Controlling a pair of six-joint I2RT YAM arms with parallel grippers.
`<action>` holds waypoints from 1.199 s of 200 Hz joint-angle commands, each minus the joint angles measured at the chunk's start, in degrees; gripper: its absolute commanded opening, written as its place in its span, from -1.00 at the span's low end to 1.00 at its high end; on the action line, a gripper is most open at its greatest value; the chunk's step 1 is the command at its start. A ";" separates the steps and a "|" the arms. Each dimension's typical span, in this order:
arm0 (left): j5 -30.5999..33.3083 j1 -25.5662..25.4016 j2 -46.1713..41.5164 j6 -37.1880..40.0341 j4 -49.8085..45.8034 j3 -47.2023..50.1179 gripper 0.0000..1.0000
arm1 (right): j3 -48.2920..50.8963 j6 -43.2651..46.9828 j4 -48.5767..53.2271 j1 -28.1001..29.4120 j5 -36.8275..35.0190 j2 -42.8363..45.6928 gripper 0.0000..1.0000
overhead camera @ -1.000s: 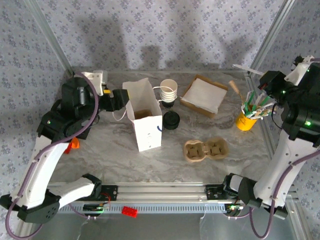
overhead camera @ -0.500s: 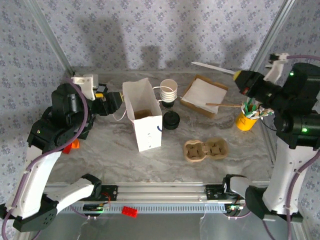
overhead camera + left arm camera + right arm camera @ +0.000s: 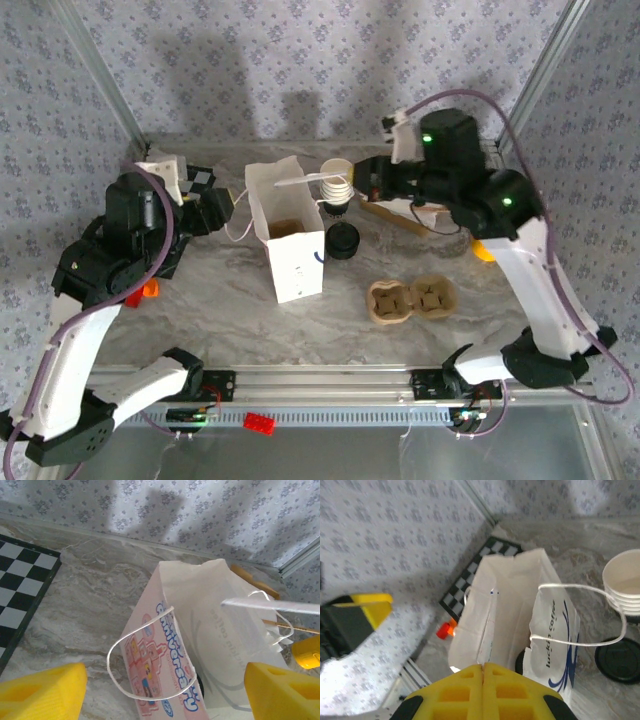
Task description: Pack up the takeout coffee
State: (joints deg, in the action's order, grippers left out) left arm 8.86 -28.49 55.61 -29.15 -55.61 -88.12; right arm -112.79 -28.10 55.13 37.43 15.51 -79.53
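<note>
While the paper bag (image 3: 295, 255) stands upright with its mouth open on the marble-patterned table (image 3: 200, 320), both arms flank it. Left of the bag, the left gripper (image 3: 217, 200) has its jaws wide apart and grips nothing. In the left wrist view its yellow fingers (image 3: 42, 690) sit either side of the bag's printed wall and looped handle, clear of both. Right of the bag, the right gripper (image 3: 372, 180) has its fingers pressed together on one end of a white straw (image 3: 310, 181). The straw runs level from the gripper across the rear part of the bag's mouth. Whether its free end touches the paper cannot be told. A thin wooden stick (image 3: 292, 626) lies just beneath the straw in the left wrist view. A stack of paper cups (image 3: 338, 185) stands just right of the bag, under the straw. A black lid (image 3: 343, 240) lies beside the bag's right wall, nearer than the cups. A cardboard cup carrier (image 3: 411, 299) rests right of the bag, towards the near edge and apart from it.
</note>
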 commanded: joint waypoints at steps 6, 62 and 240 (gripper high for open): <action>2.17 0.30 -1.12 -1.18 -1.33 0.43 0.64 | -3.37 3.01 6.05 3.37 -8.53 -1.90 -1.00; 0.04 0.35 0.26 -1.83 0.58 1.37 0.63 | -14.52 7.15 10.70 8.10 -12.84 -16.11 -0.68; -7.10 0.40 6.93 6.19 4.72 -3.16 0.66 | 17.25 27.78 4.93 -21.11 -14.56 -15.23 0.62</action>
State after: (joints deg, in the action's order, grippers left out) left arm 2.92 -28.49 62.65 -25.50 -53.58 -90.11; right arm -96.77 -10.28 62.72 16.10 1.10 -89.65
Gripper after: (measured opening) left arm 0.827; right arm 0.790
